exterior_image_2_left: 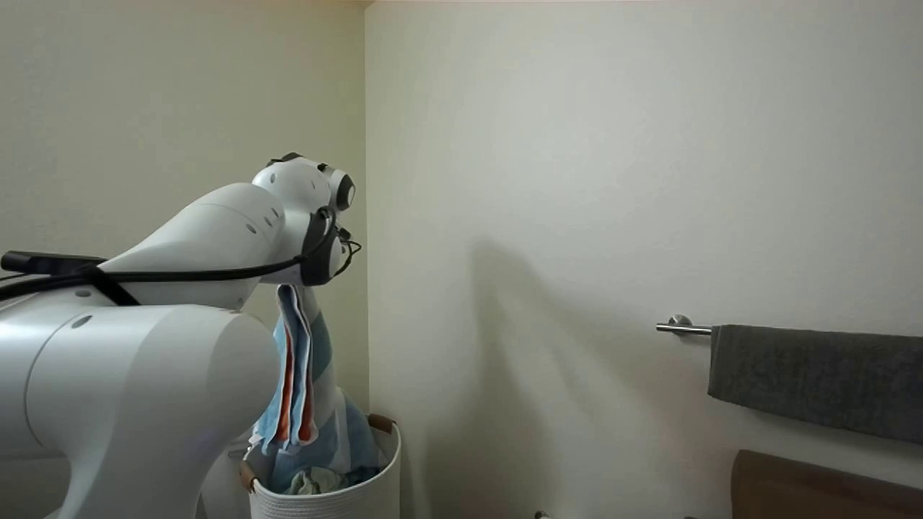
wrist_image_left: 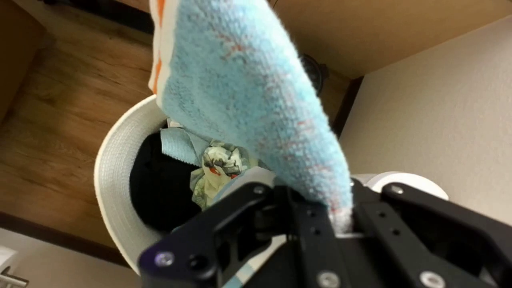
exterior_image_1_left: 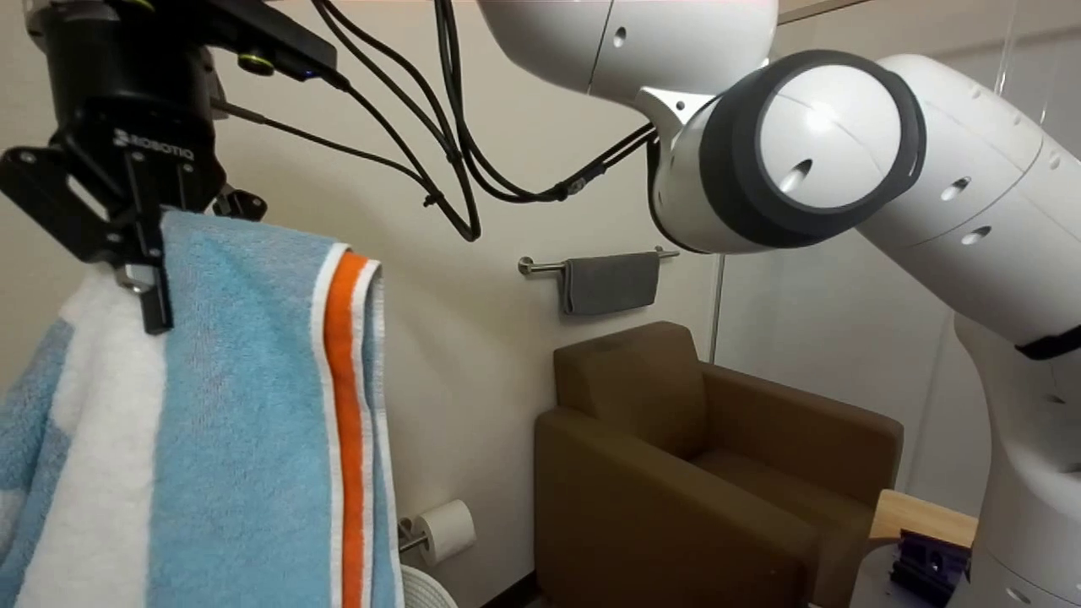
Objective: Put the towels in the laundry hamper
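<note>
The striped towel (exterior_image_1_left: pixel 245 405) hangs from my gripper (exterior_image_1_left: pixel 159 314), pinched tight. Below the gripper, it reaches inside the laundry hamper (exterior_image_2_left: pixel 339 504), where a patterned towel (wrist_image_left: pixel 219 162) lies. Well apart from the gripper, I see the grey towel (exterior_image_1_left: pixel 612 285) on a wall bar (exterior_image_1_left: pixel 545 267) above an armchair (exterior_image_1_left: pixel 659 498).

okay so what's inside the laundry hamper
A crumpled patterned cloth shows in the hamper, with part of the striped towel hanging in. Towel and gripper cover some; the dark patch is unclear.
</note>
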Tool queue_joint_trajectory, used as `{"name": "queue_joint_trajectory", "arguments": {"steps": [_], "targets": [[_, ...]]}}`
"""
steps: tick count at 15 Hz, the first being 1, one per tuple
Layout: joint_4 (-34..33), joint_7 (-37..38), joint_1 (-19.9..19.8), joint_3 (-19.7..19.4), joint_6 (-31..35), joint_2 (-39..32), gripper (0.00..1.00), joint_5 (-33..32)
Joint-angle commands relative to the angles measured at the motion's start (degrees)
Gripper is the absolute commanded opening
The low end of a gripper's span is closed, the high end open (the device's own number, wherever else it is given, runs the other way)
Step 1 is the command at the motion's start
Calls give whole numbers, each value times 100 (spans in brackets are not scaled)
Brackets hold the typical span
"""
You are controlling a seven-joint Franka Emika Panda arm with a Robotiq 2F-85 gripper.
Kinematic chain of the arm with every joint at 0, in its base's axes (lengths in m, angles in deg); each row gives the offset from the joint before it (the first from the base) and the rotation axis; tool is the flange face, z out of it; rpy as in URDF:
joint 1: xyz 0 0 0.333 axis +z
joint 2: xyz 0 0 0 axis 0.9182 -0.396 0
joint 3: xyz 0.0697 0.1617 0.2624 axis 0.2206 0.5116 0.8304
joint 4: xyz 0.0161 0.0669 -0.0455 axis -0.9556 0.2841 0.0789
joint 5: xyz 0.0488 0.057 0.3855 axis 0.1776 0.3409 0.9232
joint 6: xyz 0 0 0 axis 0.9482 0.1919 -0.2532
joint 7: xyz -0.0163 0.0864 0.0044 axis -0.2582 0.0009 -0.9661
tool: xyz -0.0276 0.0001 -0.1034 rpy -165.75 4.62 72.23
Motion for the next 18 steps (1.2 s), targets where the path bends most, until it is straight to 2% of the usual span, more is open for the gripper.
{"name": "queue_joint_trajectory", "arguments": {"steps": [1,6,9,13,14,16,18], "targets": [[232,708,-173,14,-294,283,7,151],[285,1349,-383,18,-1173,446,7,194],[219,1039,-434,55,-1422,446,7,162],[135,414,-339,-32,-1314,398,6,-70],[116,277,-314,-65,-1266,386,33,-131],[93,20,-251,-131,-1179,357,38,-264],[94,-217,-219,-203,-1021,329,51,-372]]}}
